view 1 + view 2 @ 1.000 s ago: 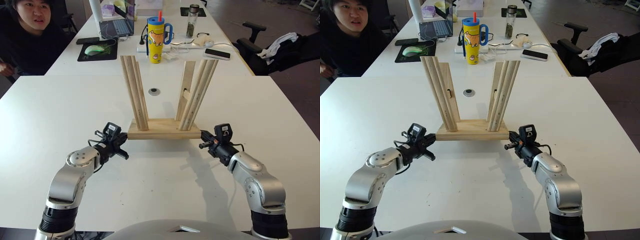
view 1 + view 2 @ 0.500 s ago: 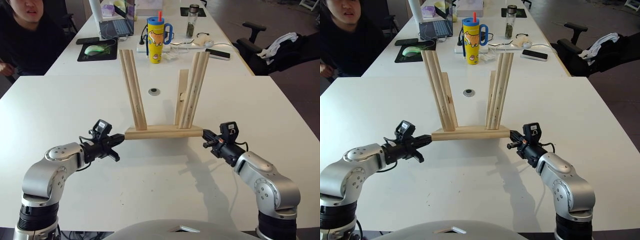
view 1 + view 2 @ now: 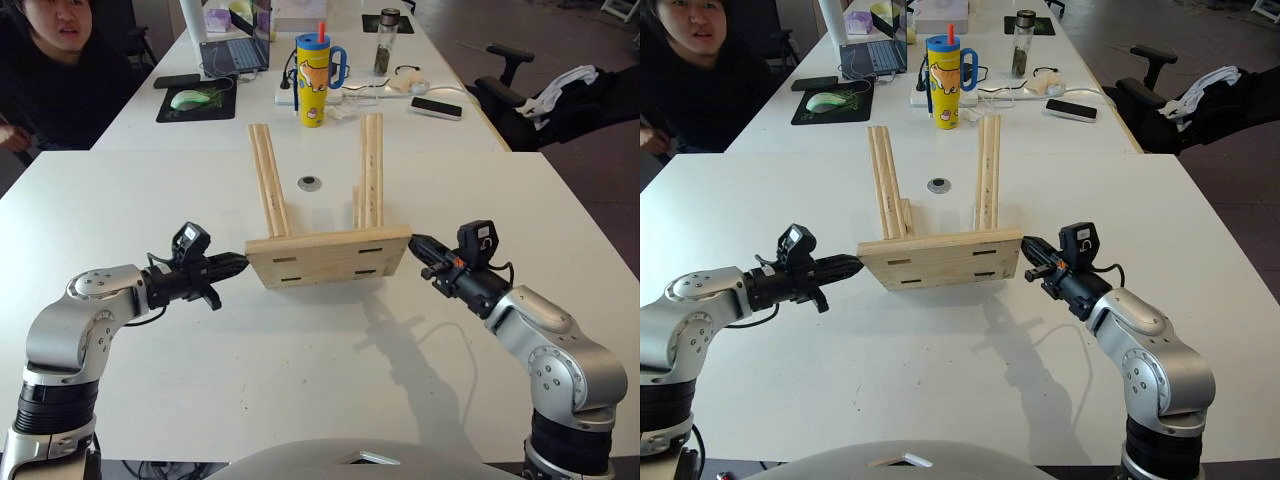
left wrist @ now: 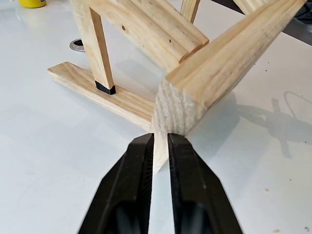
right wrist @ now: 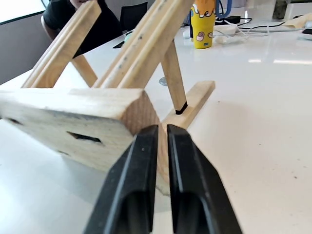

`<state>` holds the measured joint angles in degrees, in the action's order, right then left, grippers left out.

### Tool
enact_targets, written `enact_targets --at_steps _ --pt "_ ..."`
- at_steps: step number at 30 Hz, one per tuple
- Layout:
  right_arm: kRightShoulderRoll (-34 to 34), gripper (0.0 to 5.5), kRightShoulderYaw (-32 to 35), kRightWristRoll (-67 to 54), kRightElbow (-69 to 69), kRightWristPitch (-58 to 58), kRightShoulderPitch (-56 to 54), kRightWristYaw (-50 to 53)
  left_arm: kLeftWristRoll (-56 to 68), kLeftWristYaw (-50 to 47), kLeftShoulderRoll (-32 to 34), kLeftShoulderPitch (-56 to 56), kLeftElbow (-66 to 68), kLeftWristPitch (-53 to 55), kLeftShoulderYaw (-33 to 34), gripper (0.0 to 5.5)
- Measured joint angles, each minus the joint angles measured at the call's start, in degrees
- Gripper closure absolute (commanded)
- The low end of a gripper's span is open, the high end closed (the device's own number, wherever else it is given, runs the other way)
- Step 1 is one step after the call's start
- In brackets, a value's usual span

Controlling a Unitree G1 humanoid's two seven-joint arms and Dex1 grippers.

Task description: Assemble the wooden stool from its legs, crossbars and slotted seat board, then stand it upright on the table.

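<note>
An assembled stool (image 3: 325, 225) sits mid-frame on a white table (image 3: 320, 380), tipped on its side. We see the slotted seat board (image 3: 328, 256) face-on at the centre. The legs (image 3: 268, 180) run away from it toward the top of the frame.

The left gripper (image 3: 238, 264) comes in from the left and presses its closed fingertips against the board's left end. The right gripper (image 3: 414, 244) comes in from the right and presses its closed fingertips against the board's right end. Both only push from outside, with no wood between the fingers.

We judge that assembly is done and the step in hand is releasing the stool on its side. The next move calls for both arms to release the board together, at the same height. That should leave the stool resting on its side. Both should ease off evenly, because an uneven release could shift the stool.

The board hides most of the crossbars (image 4: 100, 53), so we cannot check every joint. From the head views we make out two full legs and only slivers of the others. In the left wrist view one leg seems to lie along the table, but we cannot tell how much weight rests there.
</note>
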<state>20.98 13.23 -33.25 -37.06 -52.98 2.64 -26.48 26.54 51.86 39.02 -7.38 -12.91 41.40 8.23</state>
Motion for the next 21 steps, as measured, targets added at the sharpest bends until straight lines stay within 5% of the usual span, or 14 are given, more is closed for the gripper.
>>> enact_targets --at_steps 12,21 --pt "14.5 2.93 0.9 2.6 17.0 16.2 8.7 -21.1 -2.3 15.5 6.2 2.8 14.9 -14.2 -1.7 2.68" --pt "18.1 2.54 -5.6 3.6 22.3 23.5 4.8 -32.7 -7.5 24.7 5.9 -11.8 26.0 -27.4 -9.5 2.66"
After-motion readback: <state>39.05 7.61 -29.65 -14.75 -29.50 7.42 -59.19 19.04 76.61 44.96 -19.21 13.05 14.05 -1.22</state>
